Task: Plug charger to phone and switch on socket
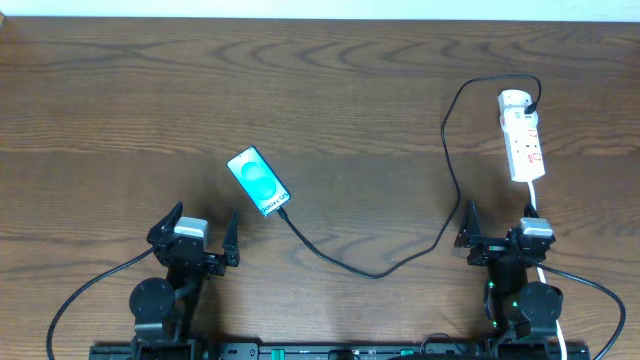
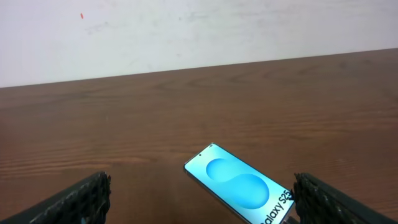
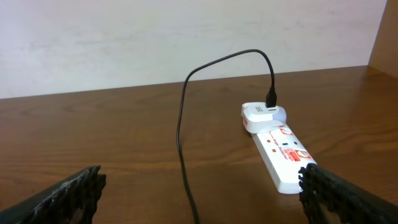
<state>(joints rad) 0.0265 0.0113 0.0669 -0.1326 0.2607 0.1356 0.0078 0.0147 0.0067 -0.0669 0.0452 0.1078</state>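
Phone (image 2: 244, 190) reading "Galaxy S25", socket (image 3: 277, 148) markings illegible

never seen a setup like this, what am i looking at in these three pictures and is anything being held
These are two robot arms at a wooden table, seen by three cameras. The top view looks straight down: the left gripper and the right gripper sit at the near edge, each with two fingers spread open. The other two pictures come from cameras on the wrists, so the dark ridged shapes in the bottom corners are that arm's own fingers.

On the table lie a phone with a bright blue screen and a white power strip. A thin black charger cable runs from an adapter on the strip to the phone's lower end; whether its tip is plugged in, I cannot tell.

Nothing is held.
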